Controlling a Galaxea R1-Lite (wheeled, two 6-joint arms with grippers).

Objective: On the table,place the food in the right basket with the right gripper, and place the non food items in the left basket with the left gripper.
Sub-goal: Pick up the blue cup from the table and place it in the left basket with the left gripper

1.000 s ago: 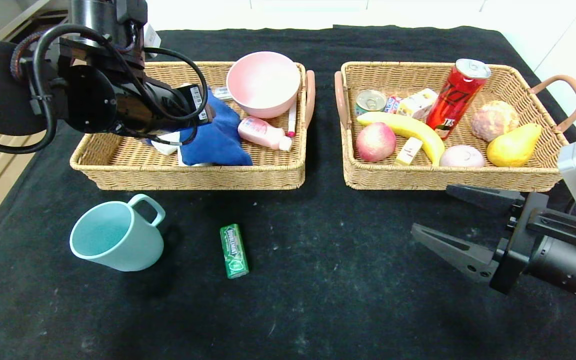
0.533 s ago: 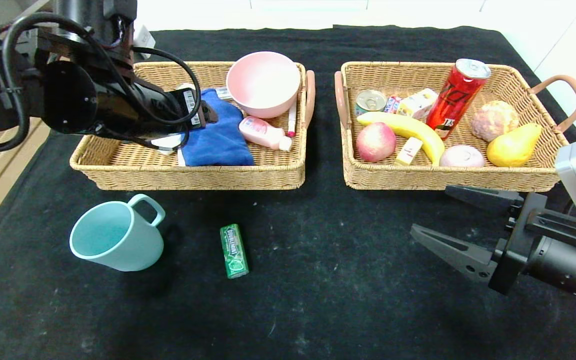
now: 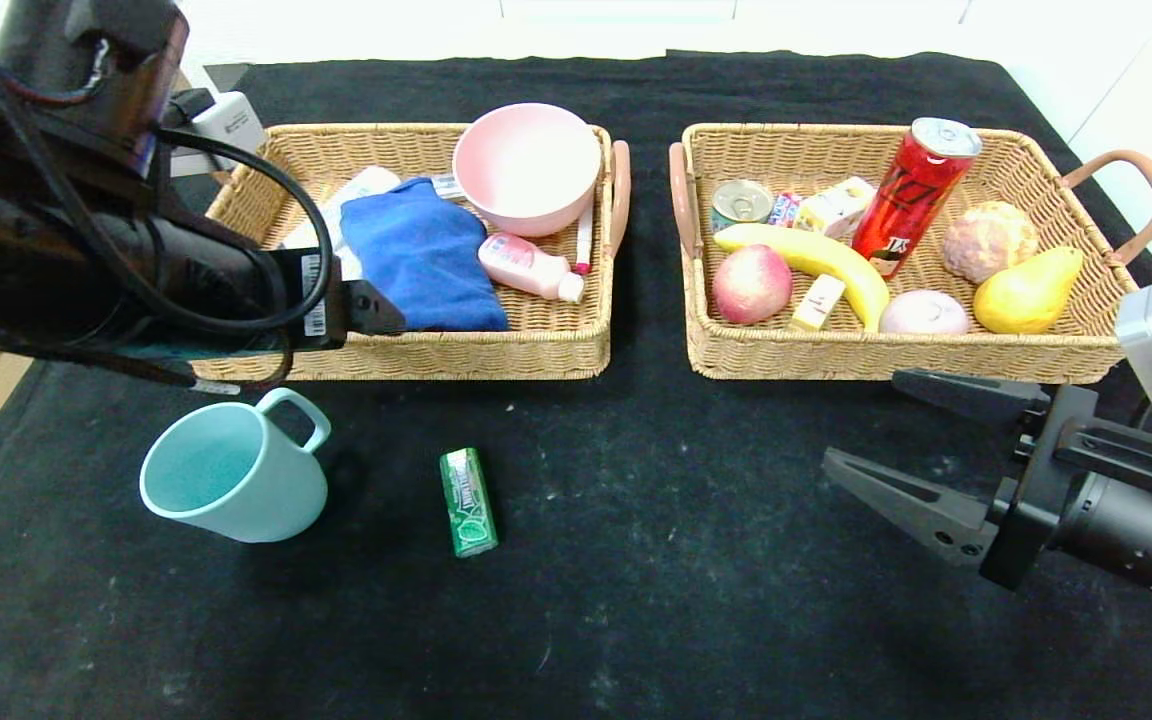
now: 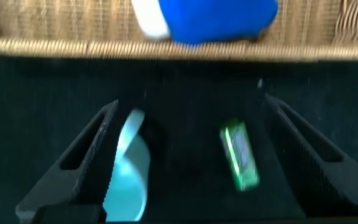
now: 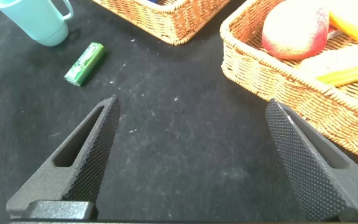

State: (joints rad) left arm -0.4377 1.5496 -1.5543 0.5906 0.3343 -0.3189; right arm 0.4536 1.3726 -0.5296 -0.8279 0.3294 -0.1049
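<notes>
A teal cup (image 3: 226, 475) and a green gum pack (image 3: 467, 502) lie on the black table in front of the left basket (image 3: 396, 352). My left gripper (image 3: 371, 310) is open and empty above that basket's front rim. In the left wrist view the left gripper (image 4: 191, 106) frames the cup (image 4: 129, 180) and the gum pack (image 4: 240, 155) below it. My right gripper (image 3: 861, 420) is open and empty above the table, in front of the right basket (image 3: 886, 362). In the right wrist view the right gripper (image 5: 191, 102) shows over bare cloth.
The left basket holds a blue cloth (image 3: 421, 250), a pink bowl (image 3: 528, 165) and a pink bottle (image 3: 528, 266). The right basket holds a red can (image 3: 911, 195), a banana (image 3: 826, 262), a peach (image 3: 751, 285), a pear (image 3: 1026, 290) and other food.
My left arm has pulled back out of the left basket toward the front, leaving the blue cloth lying flat inside. The right arm has barely moved.
</notes>
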